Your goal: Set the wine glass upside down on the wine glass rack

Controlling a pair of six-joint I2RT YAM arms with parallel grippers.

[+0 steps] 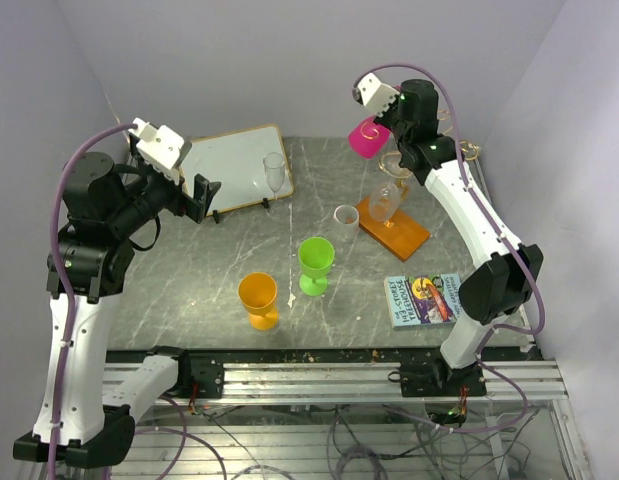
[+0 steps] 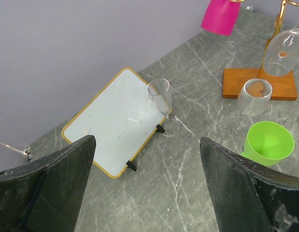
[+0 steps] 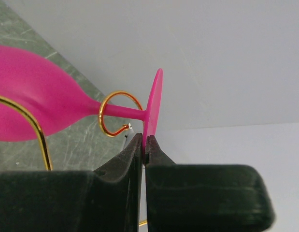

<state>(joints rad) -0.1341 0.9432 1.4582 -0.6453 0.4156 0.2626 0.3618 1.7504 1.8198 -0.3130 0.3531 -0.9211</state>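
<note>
Upper right of the overhead frame: the right gripper [image 3: 143, 143], jaws clamped on the rim of the foot of the pink wine glass [image 3: 38, 96], holds it high on the wine glass rack [image 3: 102, 118]. In the wrist frame the glass's long axis runs left from the jaws, stem threaded through a gold curl, bowl far left. The right arm reaches up and back; the left gripper [image 2: 147, 142], farther off at upper left, stands wide apart, empty.
</note>
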